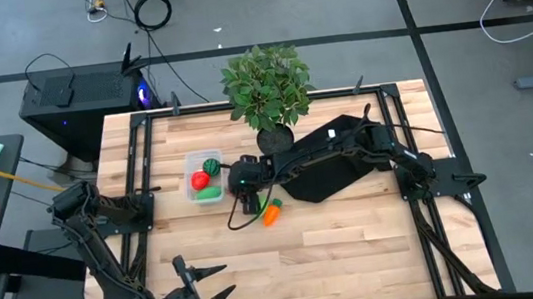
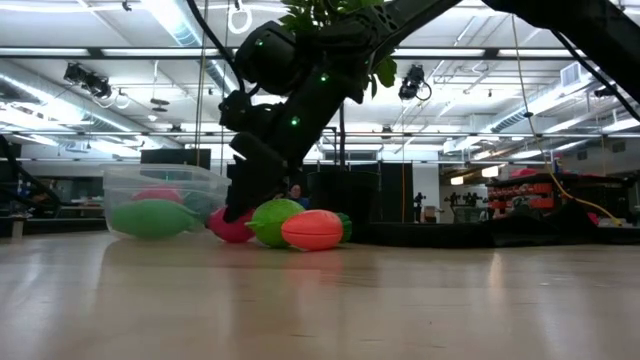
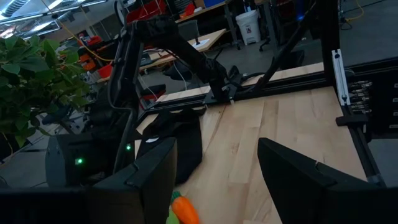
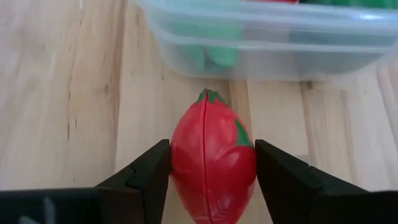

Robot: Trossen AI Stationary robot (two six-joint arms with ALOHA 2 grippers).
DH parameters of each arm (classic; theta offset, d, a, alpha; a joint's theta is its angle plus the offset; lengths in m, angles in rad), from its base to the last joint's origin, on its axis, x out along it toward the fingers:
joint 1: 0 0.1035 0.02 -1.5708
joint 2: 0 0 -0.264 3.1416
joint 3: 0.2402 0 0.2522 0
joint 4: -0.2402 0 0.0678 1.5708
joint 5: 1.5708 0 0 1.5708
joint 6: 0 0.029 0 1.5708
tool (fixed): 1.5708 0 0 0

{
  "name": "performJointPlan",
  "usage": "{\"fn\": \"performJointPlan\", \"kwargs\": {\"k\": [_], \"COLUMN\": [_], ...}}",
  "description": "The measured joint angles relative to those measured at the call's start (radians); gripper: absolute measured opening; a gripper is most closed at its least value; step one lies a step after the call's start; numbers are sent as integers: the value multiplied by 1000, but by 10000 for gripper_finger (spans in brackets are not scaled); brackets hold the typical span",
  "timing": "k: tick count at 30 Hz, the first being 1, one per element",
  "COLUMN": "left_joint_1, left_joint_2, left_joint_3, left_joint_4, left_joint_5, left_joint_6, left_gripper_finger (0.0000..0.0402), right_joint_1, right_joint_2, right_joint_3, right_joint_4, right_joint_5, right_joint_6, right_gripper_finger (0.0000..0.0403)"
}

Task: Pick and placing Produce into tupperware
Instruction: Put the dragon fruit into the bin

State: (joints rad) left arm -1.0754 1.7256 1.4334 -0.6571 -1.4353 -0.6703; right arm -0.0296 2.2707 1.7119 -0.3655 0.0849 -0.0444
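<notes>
My right pincer [image 4: 211, 171] clamps a pink-red fruit [image 4: 212, 163] on the tabletop [image 4: 62, 93], just beside the tupperware [image 4: 267, 37] (red and green pieces already inside). My left pincer [image 3: 214, 180] waits at the near edge, half open, empty.

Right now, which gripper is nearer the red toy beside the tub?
Right. The right gripper has its fingers on both sides of the red toy; the left gripper waits at the table's near edge.
</notes>
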Motion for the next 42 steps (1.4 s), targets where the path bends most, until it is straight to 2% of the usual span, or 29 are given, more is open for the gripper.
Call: {"fn": "performJointPlan", "kwargs": {"k": [7,13,18,25,29,39,42], "left_joint_1": [0,0,0,0,0,0,0], "left_joint_2": [0,0,0,0,0,0,0], "left_joint_3": [0,0,0,0,0,0,0], "left_joint_4": [1,2,2,3,4,4,4], "left_joint_5": [0,8,7,7,8,8,8], "left_joint_6": [1,1,1,1,2,2,2], "left_gripper_finger": [231,231,231,231,231,231,231], "right_joint_1": [8,49,81,83,68,28,11], "right_joint_2": [-41,-100,-156,-187,-150,-104,-104], "right_joint_3": [13,27,27,27,27,26,26], "right_joint_4": [-105,-112,-134,11,95,260,313], "right_joint_5": [19,24,116,93,50,38,-20], "right_joint_6": [-5,-19,-43,-71,-58,-70,-55], "right_gripper_finger": [210,213,211,212,211,211,211]}}
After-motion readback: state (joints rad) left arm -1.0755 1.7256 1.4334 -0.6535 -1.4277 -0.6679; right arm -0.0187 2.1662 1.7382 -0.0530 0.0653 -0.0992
